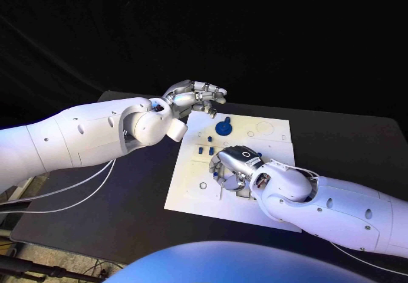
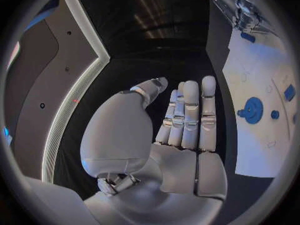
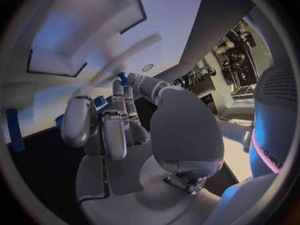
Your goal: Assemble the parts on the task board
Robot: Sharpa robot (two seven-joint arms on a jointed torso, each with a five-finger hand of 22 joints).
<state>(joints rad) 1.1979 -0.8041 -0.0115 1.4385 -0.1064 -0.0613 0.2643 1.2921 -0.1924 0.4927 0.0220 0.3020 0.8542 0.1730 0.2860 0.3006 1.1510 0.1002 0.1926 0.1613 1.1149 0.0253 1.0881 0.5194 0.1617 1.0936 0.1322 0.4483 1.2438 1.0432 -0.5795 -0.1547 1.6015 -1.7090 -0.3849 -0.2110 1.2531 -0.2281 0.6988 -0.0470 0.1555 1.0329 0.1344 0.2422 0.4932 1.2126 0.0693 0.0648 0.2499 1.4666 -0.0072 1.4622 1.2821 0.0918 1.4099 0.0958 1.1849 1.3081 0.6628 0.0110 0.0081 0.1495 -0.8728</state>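
Right fingers: curled down over the middle of the board, with small blue pieces showing between and behind them in the right wrist view — whether they pinch one I cannot tell.
Left fingers: straight and side by side in the left wrist view, nothing in them; from the head camera they look loosely bent above the board's far left corner.
Table: black, carrying the board at its centre.
Task board: white plate in the middle of the table, its near left part bare, a small ring mark near that side.
Right hand: held above the board's centre, palm toward the plate, covering what lies beneath it.
Left hand: up at the far edge — clear of the board, touching no part.
Round blue part: a disc with a small knob, sitting on the far half of the board, between the two hands.
Small blue parts: a short row of upright pieces just beside the right hand, on its far left side.
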